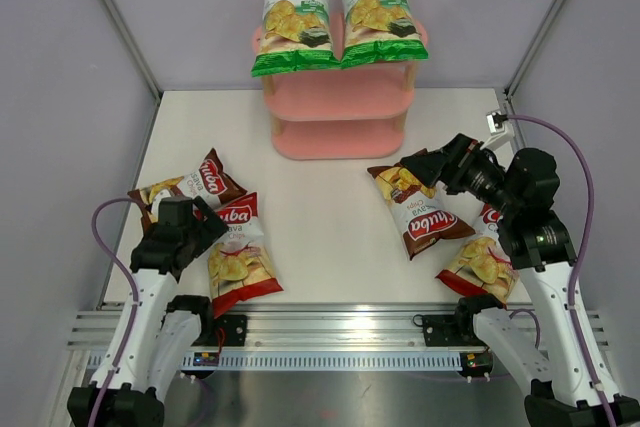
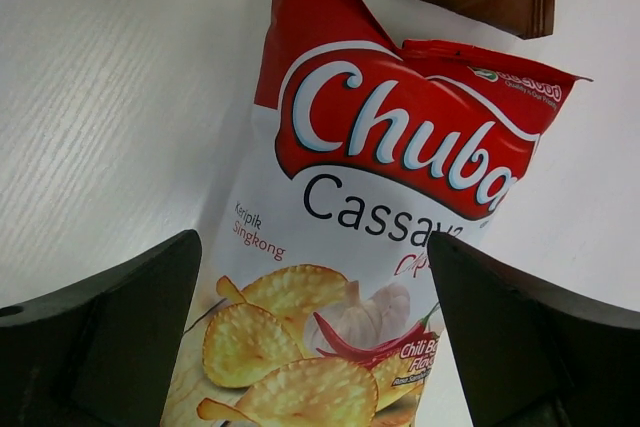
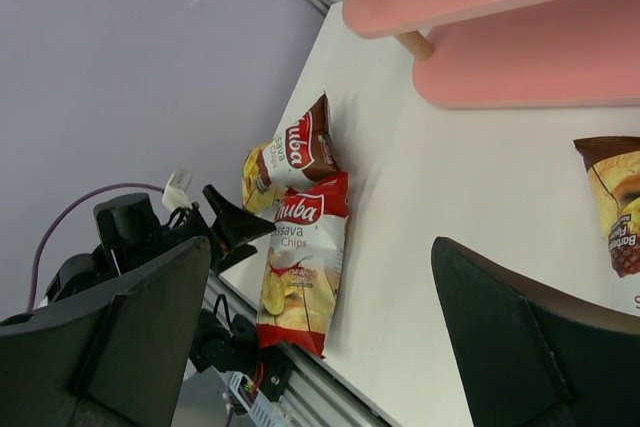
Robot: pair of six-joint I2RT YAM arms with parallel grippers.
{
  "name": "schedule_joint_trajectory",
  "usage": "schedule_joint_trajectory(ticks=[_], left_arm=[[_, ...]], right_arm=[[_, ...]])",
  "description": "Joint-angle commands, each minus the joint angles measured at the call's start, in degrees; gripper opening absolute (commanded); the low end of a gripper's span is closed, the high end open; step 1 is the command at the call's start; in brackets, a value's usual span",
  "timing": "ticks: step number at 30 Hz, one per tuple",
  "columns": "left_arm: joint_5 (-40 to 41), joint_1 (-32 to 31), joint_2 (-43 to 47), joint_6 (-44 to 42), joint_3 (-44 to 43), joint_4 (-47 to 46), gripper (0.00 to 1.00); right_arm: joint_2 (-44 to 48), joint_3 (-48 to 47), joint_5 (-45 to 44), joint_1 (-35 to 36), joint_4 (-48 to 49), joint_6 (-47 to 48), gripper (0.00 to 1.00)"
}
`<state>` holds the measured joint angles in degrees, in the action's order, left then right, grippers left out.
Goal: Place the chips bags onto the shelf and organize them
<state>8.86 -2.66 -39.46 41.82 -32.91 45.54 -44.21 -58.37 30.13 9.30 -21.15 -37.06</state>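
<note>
Progress of shelf stocking, with two of six bags placed. Both green bags [image 1: 297,25] lie side by side on the top board of the shelf [image 1: 338,137]; its two lower boards carry nothing visible. Four bags lie flat on the table [image 1: 330,217].

The left gripper [image 2: 312,247] hangs with its jaws spread fully and grips nothing. The left red bag [image 2: 380,207] lies directly beneath and between the jaws, apparently untouched. The left brown bag [image 1: 200,185] lies just beyond the fingertips.

The right gripper [image 3: 320,247] is likewise wide open and empty. The right brown bag [image 1: 420,209] lies below and to one side of its jaws, the right red bag [image 1: 480,259] lies behind them, and the shelf stands ahead of the fingertips.

Judged stage: roughly one third done. Two red and two brown bags await the lower boards.
</note>
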Motion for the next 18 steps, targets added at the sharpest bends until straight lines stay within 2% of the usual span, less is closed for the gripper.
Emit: schedule_joint_trajectory(ticks=[1, 6, 13, 18], left_arm=[[-2.97, 0.28, 0.27, 4.58, 0.82, -3.17, 0.99], [-6.3, 0.28, -2.28, 5.98, 2.93, -5.53, 0.99], [-13.34, 0.2, 0.87, 9.5, 10.22, -11.52, 0.99], [-16.77, -2.26, 4.65, 17.92, 16.64, -19.6, 0.99]], right_arm=[[2.54, 0.1, 3.36, -0.25, 1.28, 1.38, 1.0], [2.28, 0.19, 4.23, -0.16, 3.92, -0.03, 0.99], [1.14, -0.17, 4.59, -0.16, 4.45, -0.12, 0.99], [0.7, 0.89, 4.59, -0.25, 5.85, -1.43, 0.99]])
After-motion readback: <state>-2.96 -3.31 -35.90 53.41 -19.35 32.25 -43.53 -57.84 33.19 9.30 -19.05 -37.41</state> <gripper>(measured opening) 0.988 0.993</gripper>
